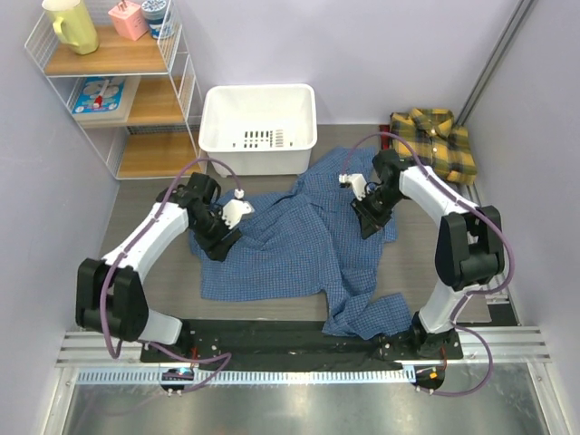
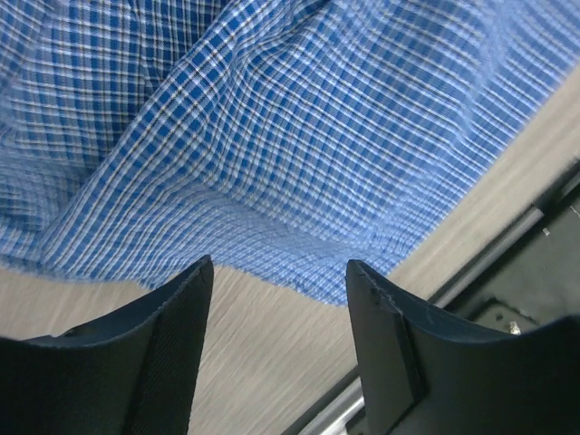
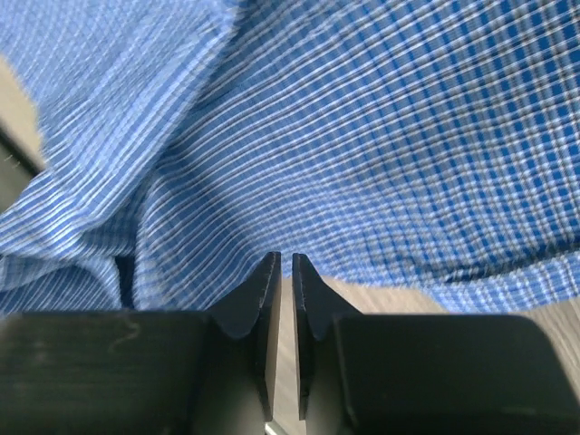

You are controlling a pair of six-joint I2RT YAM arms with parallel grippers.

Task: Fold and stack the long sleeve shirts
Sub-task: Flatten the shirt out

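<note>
Blue checked shirt (image 1: 290,245) lies spread and wrinkled on the middle of the table (image 2: 263,362), between my two arms, and I think it is there because both grippers can reach its edges from this place. Its upper part touches the front of the white bin (image 1: 258,91), and one sleeve trails to the near edge, onto the black base plate (image 1: 272,331), so it is not yet flat enough for a clean fold. The yellow plaid shirt (image 1: 435,143) sits well apart at the far right corner. It looks already folded into a compact packet, and I judge it is parked there as the bottom of the stack. The left gripper (image 2: 276,272) is low at the left border of the blue shirt with its fingers apart and nothing between them. The hem lies just beyond the tips, with bare table under the gap, which to me is a good position for sliding under the edge. The right gripper (image 3: 282,263) is at the right side of the same shirt, with its fingers almost together and only a thin slit between. I see no cloth inside this slit, but I cannot tell if the very tips nip the hem. My judgement is that the first fold is not yet made.
</note>
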